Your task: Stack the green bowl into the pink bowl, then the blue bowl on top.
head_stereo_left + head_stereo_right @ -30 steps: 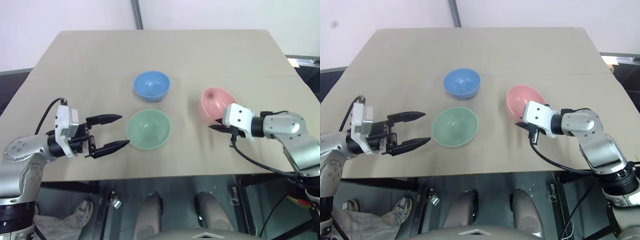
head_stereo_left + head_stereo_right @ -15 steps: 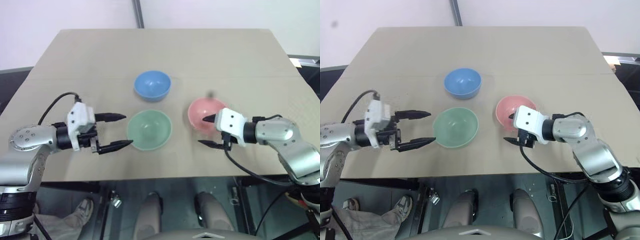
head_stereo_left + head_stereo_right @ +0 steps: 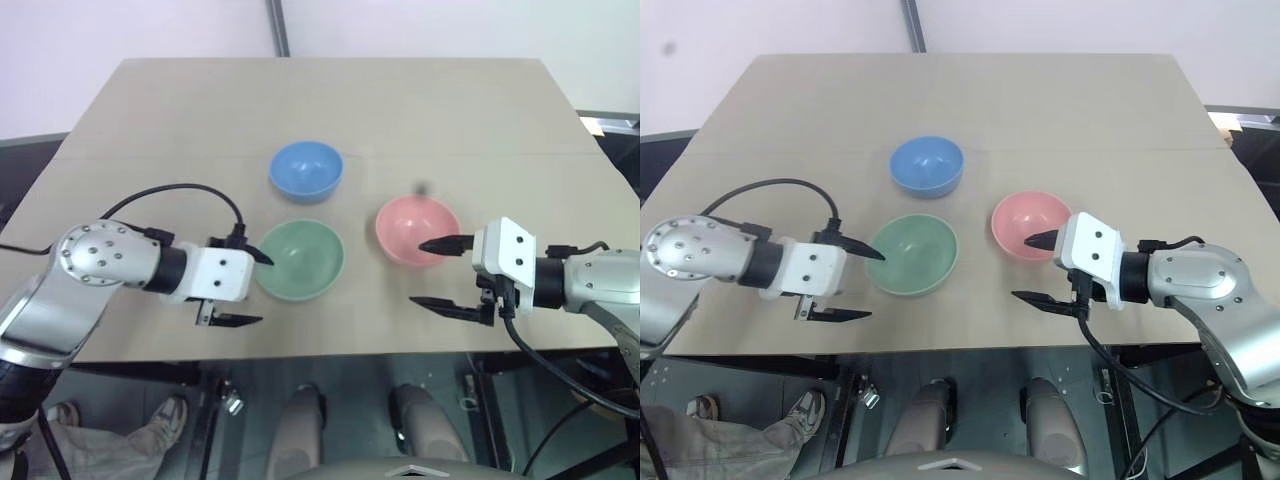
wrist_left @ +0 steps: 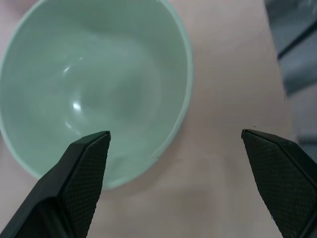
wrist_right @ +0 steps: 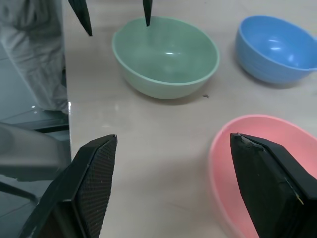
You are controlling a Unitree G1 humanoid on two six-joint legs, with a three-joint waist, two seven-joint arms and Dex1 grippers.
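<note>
three bowls on the tabletop (image 3: 150, 110), one of each: green bowl (image 3: 298, 259) up front, pink bowl (image 3: 416, 229) to its right, blue bowl (image 3: 306, 170) behind; they look light, stiff and slick, so I'd pinch the green's rim where the spread left tool (image 3: 247, 290) straddles it, right tool (image 3: 442, 273) spread by the pink

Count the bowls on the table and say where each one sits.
3. The blue bowl sits farthest back, near the table's middle. The green bowl sits just in front of it, toward the near edge. The pink bowl sits to the green bowl's right. None are stacked; nothing appears hidden.
</note>
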